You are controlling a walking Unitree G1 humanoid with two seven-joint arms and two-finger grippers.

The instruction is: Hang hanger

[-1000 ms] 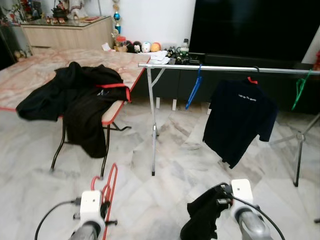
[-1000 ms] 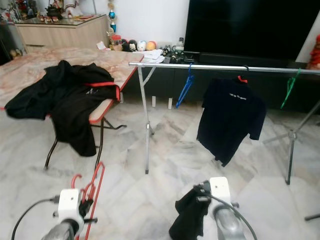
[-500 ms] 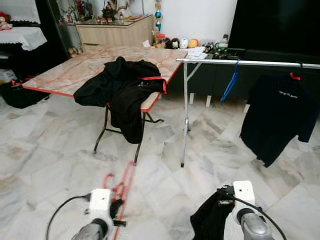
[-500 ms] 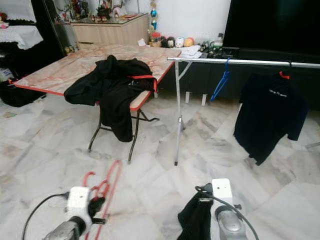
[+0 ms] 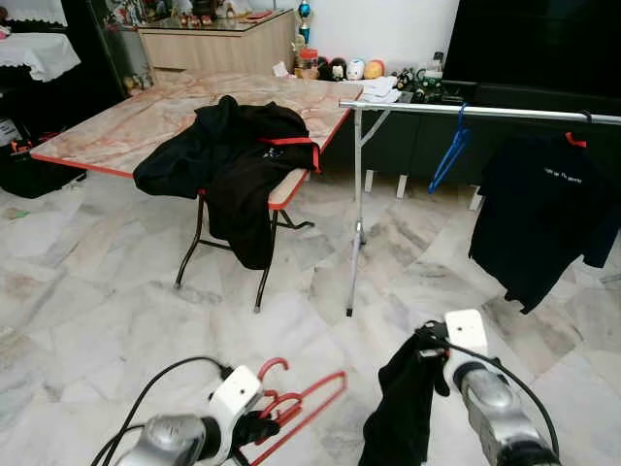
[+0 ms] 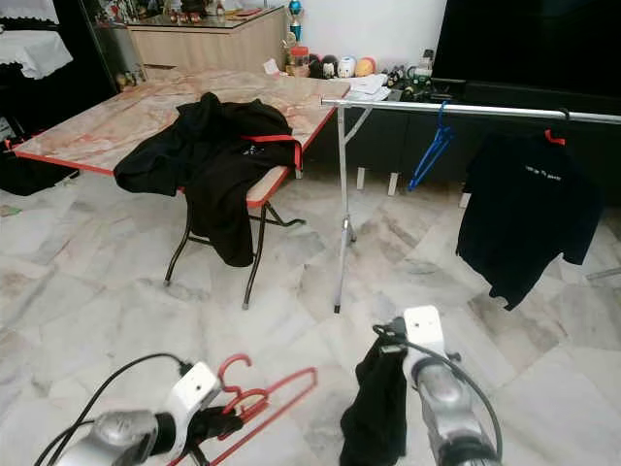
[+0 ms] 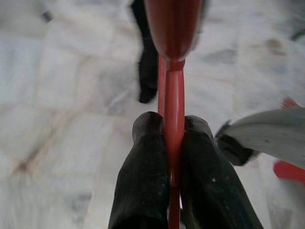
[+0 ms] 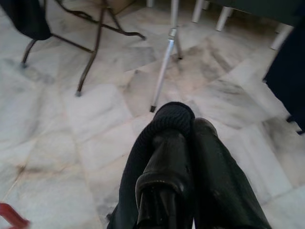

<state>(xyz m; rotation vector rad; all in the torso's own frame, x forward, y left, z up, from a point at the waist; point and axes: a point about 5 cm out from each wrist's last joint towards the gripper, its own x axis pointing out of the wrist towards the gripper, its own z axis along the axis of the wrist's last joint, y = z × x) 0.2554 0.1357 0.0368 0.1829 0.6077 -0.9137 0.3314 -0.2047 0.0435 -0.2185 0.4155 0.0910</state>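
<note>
My left gripper (image 5: 260, 427) is low at the front left, shut on a red hanger (image 5: 296, 408) that lies nearly flat and points right; the wrist view shows its fingers (image 7: 147, 167) pinching the red bar (image 7: 174, 100). My right gripper (image 5: 427, 354) is low at the front right, shut on a black garment (image 5: 400, 413) that droops below it. The wrist view has that cloth (image 8: 167, 119) draped over the fingers. Ahead stands a silver clothes rail (image 5: 466, 111) with a blue hanger (image 5: 448, 155) and a black T-shirt (image 5: 543, 214) on a black hanger.
A folding table (image 5: 126, 131) with a red rim stands at the left, with black clothes (image 5: 238, 160) heaped over its near corner. The rail's upright leg (image 5: 355, 243) stands mid-floor. A cabinet and a dark TV unit line the back wall. Marble floor (image 5: 97, 291) lies open in front.
The camera has shifted a little. My left arm has swung the red hanger from upright to nearly flat, pointing right. The right gripper still holds the black garment.
</note>
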